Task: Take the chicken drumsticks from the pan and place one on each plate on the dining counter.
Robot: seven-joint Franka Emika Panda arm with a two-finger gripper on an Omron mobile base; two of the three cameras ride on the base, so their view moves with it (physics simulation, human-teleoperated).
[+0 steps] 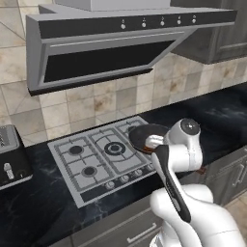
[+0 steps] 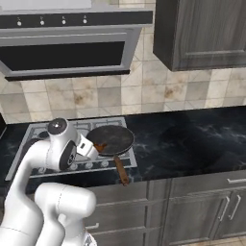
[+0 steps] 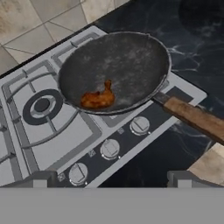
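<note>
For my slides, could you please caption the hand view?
Open gripper above a pan holding one drumstick on the stove.

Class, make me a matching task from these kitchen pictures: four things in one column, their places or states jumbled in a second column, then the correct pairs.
Things:
1. pan
2. chicken drumstick
3. toaster
4. fingers

Places or states:
A. on the black counter, left of the stove
B. spread wide apart, holding nothing
C. lying inside the pan, near its rim
D. on a stove burner, wooden handle sticking out over the counter

Pairs: 1-D, 2-C, 3-A, 4-B
</note>
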